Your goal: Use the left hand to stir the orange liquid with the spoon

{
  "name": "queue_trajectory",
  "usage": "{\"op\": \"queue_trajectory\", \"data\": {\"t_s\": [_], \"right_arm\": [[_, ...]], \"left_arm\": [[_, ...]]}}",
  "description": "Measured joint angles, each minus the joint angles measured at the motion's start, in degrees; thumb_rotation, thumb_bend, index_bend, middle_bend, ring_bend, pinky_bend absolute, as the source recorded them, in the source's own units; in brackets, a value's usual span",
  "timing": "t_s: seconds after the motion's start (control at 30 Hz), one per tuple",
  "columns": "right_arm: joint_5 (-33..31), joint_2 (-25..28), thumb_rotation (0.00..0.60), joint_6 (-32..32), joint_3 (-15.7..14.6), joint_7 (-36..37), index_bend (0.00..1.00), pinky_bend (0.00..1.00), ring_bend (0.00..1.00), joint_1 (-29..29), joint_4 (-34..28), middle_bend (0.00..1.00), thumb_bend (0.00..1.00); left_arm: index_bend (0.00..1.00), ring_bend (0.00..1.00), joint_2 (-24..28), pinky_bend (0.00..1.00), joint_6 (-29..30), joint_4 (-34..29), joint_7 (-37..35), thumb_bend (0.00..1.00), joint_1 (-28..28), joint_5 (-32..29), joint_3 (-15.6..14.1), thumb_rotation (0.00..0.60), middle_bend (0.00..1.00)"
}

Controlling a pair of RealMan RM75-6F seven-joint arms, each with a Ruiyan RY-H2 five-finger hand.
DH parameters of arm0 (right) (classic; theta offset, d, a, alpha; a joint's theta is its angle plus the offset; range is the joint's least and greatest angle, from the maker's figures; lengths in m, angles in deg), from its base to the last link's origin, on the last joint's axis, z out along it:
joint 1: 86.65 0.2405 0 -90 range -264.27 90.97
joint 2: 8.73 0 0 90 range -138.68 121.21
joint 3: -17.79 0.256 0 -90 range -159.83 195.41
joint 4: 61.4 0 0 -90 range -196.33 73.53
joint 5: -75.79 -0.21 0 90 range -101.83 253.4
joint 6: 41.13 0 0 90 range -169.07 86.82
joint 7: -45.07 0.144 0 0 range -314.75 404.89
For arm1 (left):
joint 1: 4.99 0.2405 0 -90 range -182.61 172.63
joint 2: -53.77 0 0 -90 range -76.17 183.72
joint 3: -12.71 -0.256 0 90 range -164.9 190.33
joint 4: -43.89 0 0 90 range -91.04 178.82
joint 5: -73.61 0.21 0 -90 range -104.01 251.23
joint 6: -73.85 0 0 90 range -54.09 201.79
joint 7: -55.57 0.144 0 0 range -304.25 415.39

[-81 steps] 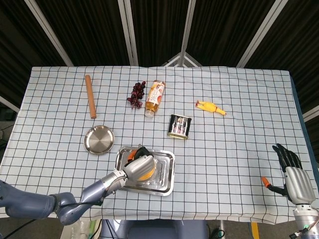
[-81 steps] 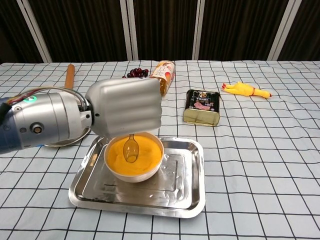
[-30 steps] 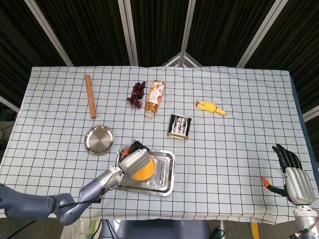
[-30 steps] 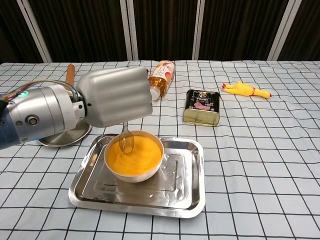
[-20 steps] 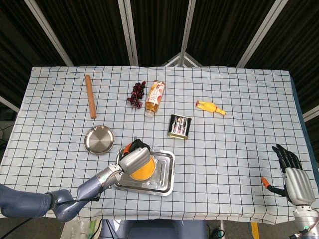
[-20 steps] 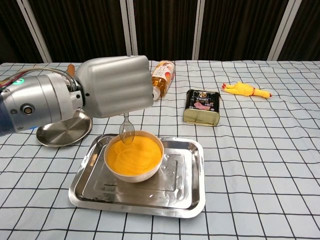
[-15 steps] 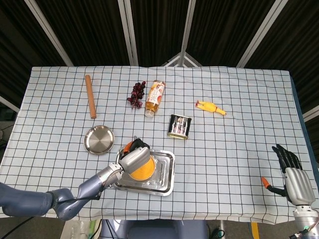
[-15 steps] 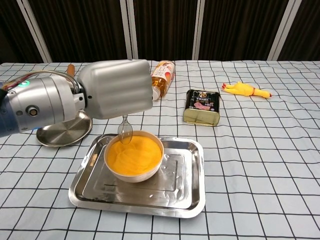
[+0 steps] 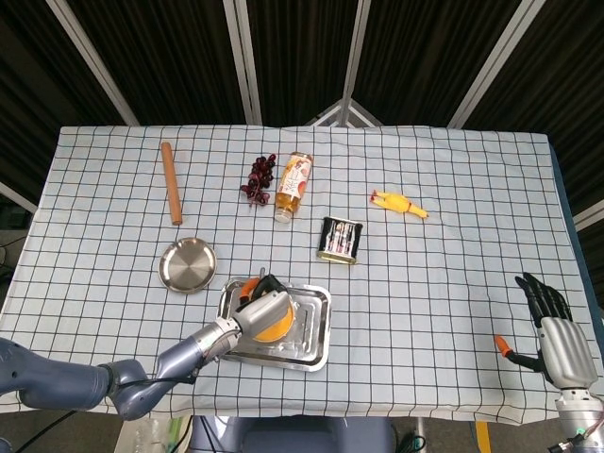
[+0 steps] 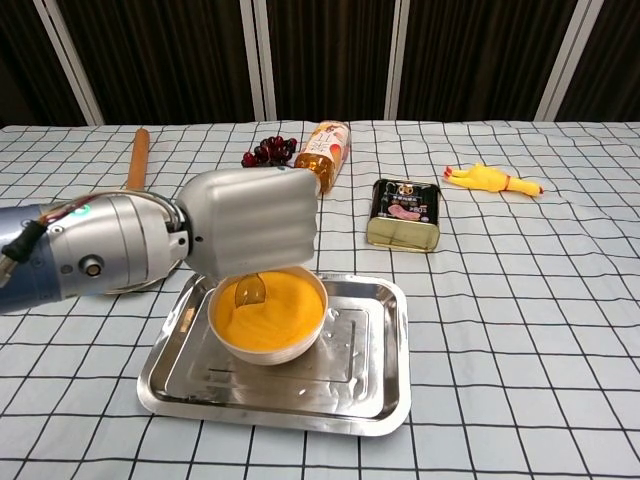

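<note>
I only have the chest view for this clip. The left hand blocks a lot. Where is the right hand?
Observer: The right hand rests near the table's right front corner, fingers apart, holding nothing.
Operator: Anything hidden behind the left hand?
Observer: Yes, a round steel plate lies on the cloth just left of the tray, mostly blocked for you.
Operator: How long is that wooden stick at the back left?
Observer: From above the whole rolling pin shows, lying lengthwise away from the robot, beyond the plate.
</note>
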Motion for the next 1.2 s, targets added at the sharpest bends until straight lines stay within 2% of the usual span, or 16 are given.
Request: {"op": "queue_trajectory", "data": {"t_s": [0.27,0.97,1.2], "right_arm": [[-0.2,0.1,0.600,0.1,0.1,0.1,0.00,0.00,0.00,-0.1,0.1,0.00,0.34],[-0.3,0.0,0.600,-0.1,0.1,0.1,0.00,0.00,0.00,0.0,0.0,0.00,0.34],[-0.3,0.0,0.600,-0.1,0.1,0.2,0.00,0.00,0.00,0.0,-0.1,0.00,0.34]], "left_arm": [[0.80,1.00,-0.5,1.00,1.0,-1.4,-1.2,0.60,-0.1,1.3,0.4,0.600,1.00],[0.80,1.00,5.0,1.00,2.3,-7.7,0.2,0.60,-0.2,1.3,1.1,0.600,1.00],[0.80,1.00,6.2,1.00,0.7,-8.4,2.6,0.60,-0.8,0.1,-0.2,0.600,1.00]]}}
